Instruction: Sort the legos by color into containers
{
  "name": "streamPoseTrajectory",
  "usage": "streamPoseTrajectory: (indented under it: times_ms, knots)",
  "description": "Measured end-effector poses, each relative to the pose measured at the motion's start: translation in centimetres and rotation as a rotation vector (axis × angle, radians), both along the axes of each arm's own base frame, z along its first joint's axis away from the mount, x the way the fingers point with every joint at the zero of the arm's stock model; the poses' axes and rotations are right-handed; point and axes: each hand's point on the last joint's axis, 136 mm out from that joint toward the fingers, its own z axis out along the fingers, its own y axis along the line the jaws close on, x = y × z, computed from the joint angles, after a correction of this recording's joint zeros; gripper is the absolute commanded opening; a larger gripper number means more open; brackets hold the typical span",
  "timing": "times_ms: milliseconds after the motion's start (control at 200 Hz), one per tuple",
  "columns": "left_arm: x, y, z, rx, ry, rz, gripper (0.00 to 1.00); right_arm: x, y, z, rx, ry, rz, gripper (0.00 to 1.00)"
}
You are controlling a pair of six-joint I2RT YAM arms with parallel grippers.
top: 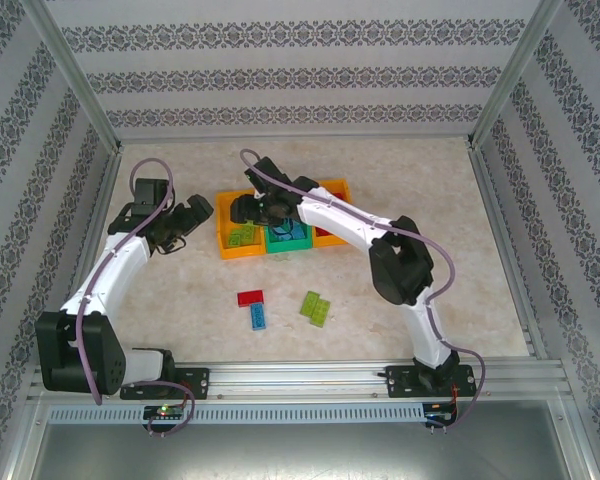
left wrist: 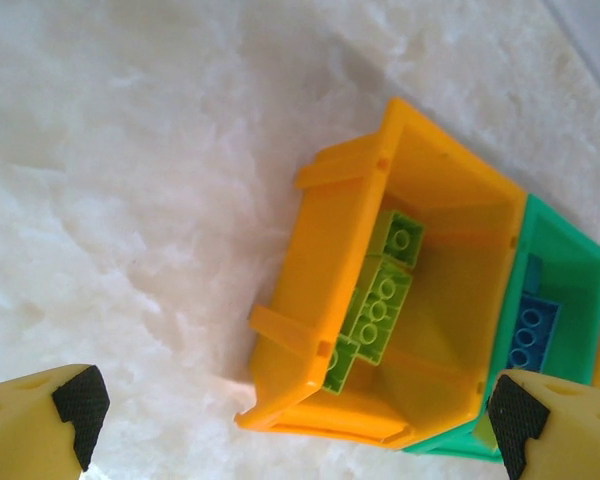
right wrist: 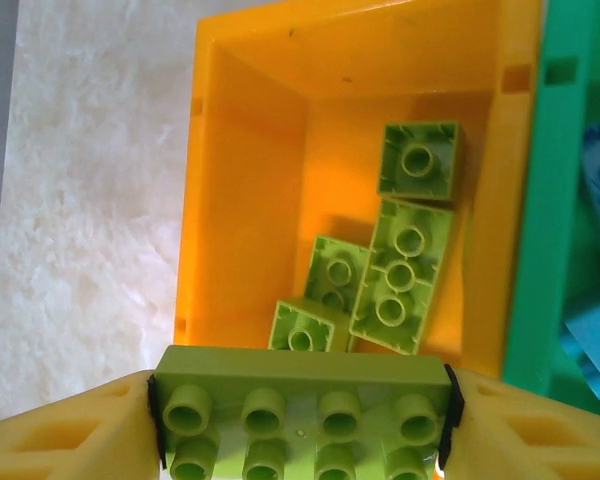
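Three containers stand in a row: a left orange bin (top: pixel 230 245), a green bin (top: pixel 290 240) and a right orange bin (top: pixel 335 190). My right gripper (top: pixel 248 208) hangs over the left orange bin (right wrist: pixel 240 180), shut on a lime green 2x4 lego (right wrist: pixel 302 415) held by its ends. Several lime green legos (right wrist: pixel 405 275) lie in that bin. My left gripper (top: pixel 195 215) stands open just left of the bins, its fingers (left wrist: pixel 80 405) wide apart and empty in front of the orange bin (left wrist: pixel 330 250). Blue legos (left wrist: pixel 532 335) lie in the green bin (left wrist: pixel 570 260).
On the table in front of the bins lie a red lego (top: pixel 250 297), a blue lego (top: pixel 258 316) and lime green legos (top: pixel 316 308). Aluminium frame posts and patterned walls close off the table on the left, right and far sides.
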Motion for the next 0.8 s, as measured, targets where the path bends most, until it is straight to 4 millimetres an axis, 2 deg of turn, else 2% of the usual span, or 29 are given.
streamPoseTrajectory:
  times_ms: [65,130,175,250,395,480,604,674,799]
  knots:
    - [-0.4,0.0,-0.5,0.006,0.020,-0.005,1.00,0.7,0.4,-0.4,0.005,0.003,0.003,0.75]
    - [-0.9,0.1,-0.7,0.016,0.032,-0.008,1.00,1.2,0.6,-0.9,0.010,0.012,0.001,0.86]
    - [-1.3,0.2,-0.9,0.022,0.036,-0.010,1.00,1.3,0.5,-1.2,0.011,0.021,0.000,0.89]
    - [-2.1,0.2,-1.0,0.028,0.039,-0.011,1.00,1.5,0.8,-0.5,0.031,0.014,0.007,0.97]
    - [-3.5,-0.2,-1.5,0.034,0.049,-0.023,1.00,1.5,1.0,-0.2,0.039,0.007,0.015,0.98]
    - [-4.2,-1.0,-1.6,0.045,0.058,-0.052,1.00,1.3,0.8,-0.2,0.036,0.005,0.021,0.98]
    - [-5.0,-3.2,-1.6,0.084,0.062,-0.124,1.00,-0.4,-1.0,0.2,0.005,-0.009,0.050,0.98]
    - [-5.9,-5.2,-1.8,0.109,0.077,-0.194,1.00,-1.6,-2.4,1.2,-0.010,-0.036,0.065,0.98]
    - [-7.9,-8.3,-2.8,0.138,0.118,-0.308,1.00,-3.7,-6.4,2.8,-0.052,-0.092,0.044,0.98]
